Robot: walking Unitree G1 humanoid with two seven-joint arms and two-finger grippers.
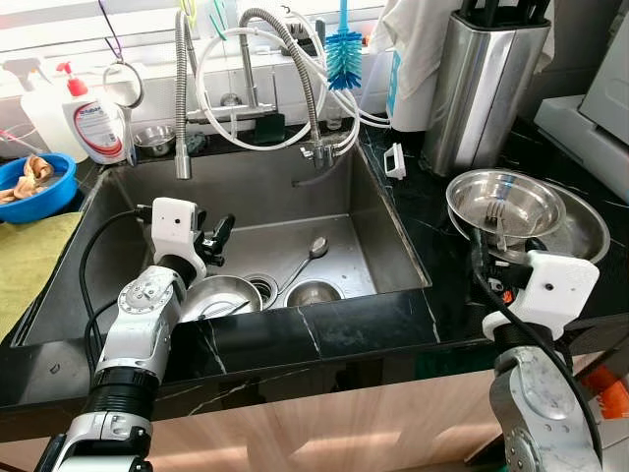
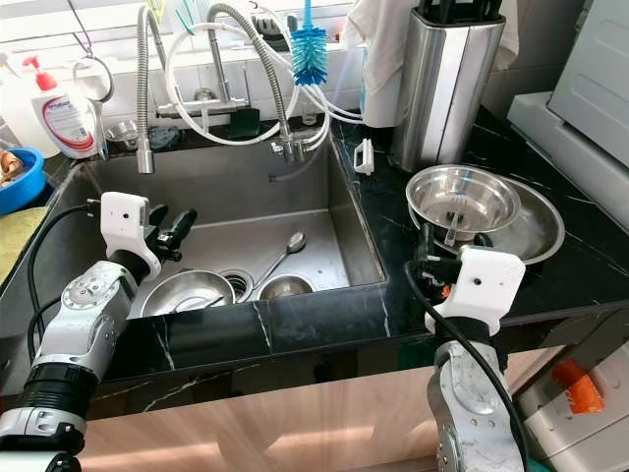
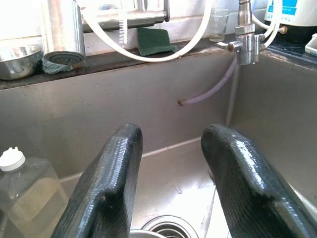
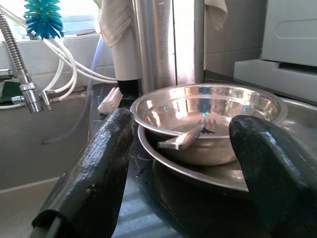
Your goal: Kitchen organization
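Note:
My left gripper (image 1: 218, 241) hangs open over the left part of the steel sink (image 1: 385, 231), its fingers (image 3: 116, 173) empty and facing the back wall. Below it a steel bowl (image 1: 218, 295) lies by the drain (image 1: 261, 287). To the right of the drain sit a smaller bowl (image 1: 313, 292) and a long spoon (image 1: 305, 258). On the black counter at the right, a steel bowl (image 1: 503, 202) holding a fork (image 1: 496, 218) rests in a wider steel dish (image 1: 582, 234). My right gripper (image 4: 183, 124) is open just in front of that stack, touching nothing.
A steel knife block (image 1: 482, 88) stands behind the bowls. Faucet hoses (image 1: 182, 98) and a blue brush (image 1: 344, 49) hang over the sink. At the left are a soap bottle (image 1: 93, 118), a blue bowl (image 1: 39, 187) and a green cloth (image 1: 29, 265). A plastic bottle (image 3: 25, 188) stands in the sink.

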